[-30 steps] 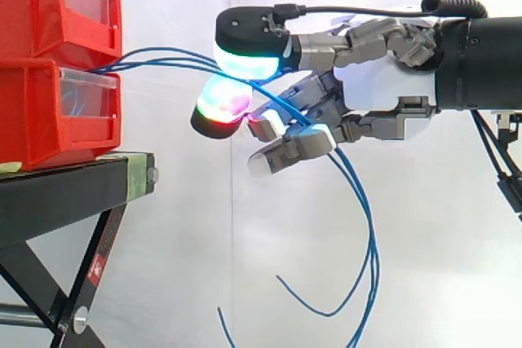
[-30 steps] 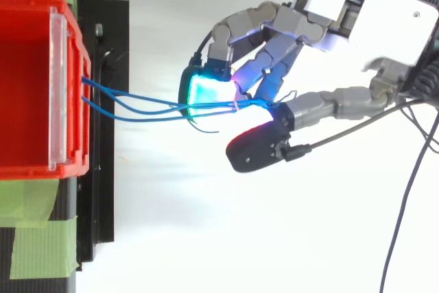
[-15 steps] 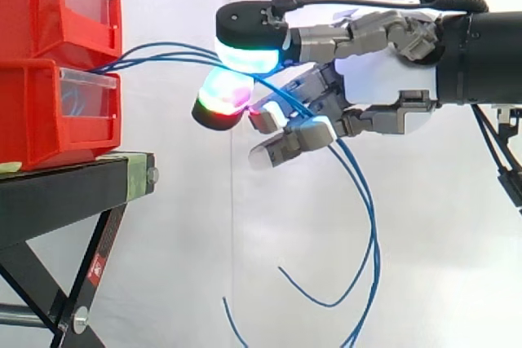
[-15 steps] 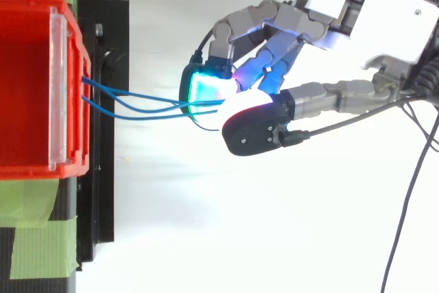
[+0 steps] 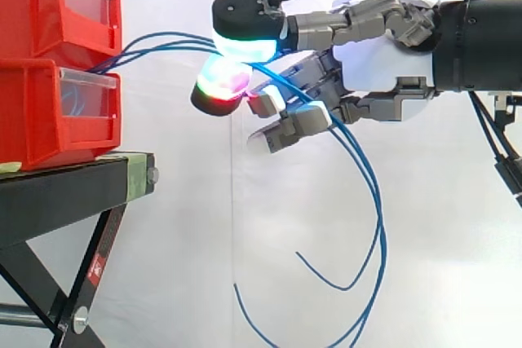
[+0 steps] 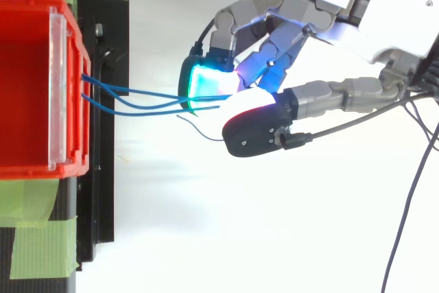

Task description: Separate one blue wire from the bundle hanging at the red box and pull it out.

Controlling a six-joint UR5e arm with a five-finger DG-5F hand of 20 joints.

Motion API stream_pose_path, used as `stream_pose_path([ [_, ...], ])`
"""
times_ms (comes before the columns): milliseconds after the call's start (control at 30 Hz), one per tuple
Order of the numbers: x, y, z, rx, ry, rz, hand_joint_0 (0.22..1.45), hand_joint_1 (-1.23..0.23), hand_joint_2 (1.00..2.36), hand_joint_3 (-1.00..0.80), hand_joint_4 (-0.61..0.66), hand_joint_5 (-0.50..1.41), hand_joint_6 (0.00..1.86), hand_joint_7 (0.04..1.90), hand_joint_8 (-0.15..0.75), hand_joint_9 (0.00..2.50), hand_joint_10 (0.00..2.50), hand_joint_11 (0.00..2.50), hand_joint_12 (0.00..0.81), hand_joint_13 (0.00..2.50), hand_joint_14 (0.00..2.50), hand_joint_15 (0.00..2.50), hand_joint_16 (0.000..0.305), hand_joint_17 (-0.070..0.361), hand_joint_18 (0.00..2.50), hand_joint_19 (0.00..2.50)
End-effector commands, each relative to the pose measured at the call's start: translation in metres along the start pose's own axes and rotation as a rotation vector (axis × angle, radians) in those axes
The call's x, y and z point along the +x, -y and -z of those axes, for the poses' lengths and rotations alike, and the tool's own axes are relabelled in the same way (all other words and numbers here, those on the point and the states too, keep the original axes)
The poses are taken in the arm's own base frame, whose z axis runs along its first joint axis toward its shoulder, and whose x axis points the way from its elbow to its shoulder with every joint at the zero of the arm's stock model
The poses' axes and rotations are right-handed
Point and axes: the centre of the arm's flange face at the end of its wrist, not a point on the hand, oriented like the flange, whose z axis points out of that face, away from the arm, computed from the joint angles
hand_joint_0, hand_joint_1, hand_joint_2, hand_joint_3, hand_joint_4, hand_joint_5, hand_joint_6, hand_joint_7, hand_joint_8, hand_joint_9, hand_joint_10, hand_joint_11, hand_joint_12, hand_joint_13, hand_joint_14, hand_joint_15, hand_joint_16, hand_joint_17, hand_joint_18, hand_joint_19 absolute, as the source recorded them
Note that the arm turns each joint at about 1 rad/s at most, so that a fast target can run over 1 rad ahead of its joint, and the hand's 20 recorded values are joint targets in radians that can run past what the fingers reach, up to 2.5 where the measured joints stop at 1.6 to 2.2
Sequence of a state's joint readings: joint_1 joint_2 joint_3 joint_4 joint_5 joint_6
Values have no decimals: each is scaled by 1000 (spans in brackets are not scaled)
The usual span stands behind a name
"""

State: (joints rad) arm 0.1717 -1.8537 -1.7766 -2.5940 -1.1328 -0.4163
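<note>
Three blue wires (image 5: 155, 42) run out of the lower red box and arc right to my hand (image 5: 383, 71). They pass between the thumb pad glowing green above and a fingertip (image 5: 220, 94) glowing red and green below, which nearly meet on them. Behind the hand the wires loop down and their loose ends (image 5: 326, 279) hang free. From above, the wires (image 6: 137, 101) leave the box's (image 6: 27, 87) front edge and vanish under the thumb of the hand (image 6: 370, 12). The other fingers are curled beneath the wires.
A second red box (image 5: 57, 112) sits on the first, above the black stand (image 5: 73, 185), whose legs run down at the left. Green tape (image 6: 34, 238) holds the box at the stand's near end. A white curtain is behind.
The thumb has swung over the wires and closed toward the fingertip. The hand has risen slightly, the wires at the box lifted with it, and the loose ends swung upward.
</note>
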Motion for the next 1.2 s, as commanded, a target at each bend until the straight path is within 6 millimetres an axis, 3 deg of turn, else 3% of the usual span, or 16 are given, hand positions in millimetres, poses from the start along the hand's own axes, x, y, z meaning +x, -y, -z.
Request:
stream_pose_path([
  [0,0,-1,0,0,4,3,743,-891,1018,-315,166,-233,860,988,300,1038,16,1301,305,1409,21,1327,49,111,586,445],
  [500,2,-1,-1,-4,11,6,754,-918,1001,-492,171,-253,872,964,289,919,14,1300,302,1395,21,1372,49,110,615,442],
  [733,2,-1,-1,-6,12,5,623,-700,1000,-500,192,-246,861,960,302,964,15,1292,299,1419,17,1396,50,113,612,509],
  [1167,2,0,0,-2,11,7,614,-534,1000,-500,196,-236,855,956,319,1028,16,1271,291,1458,17,1399,51,115,643,528],
])
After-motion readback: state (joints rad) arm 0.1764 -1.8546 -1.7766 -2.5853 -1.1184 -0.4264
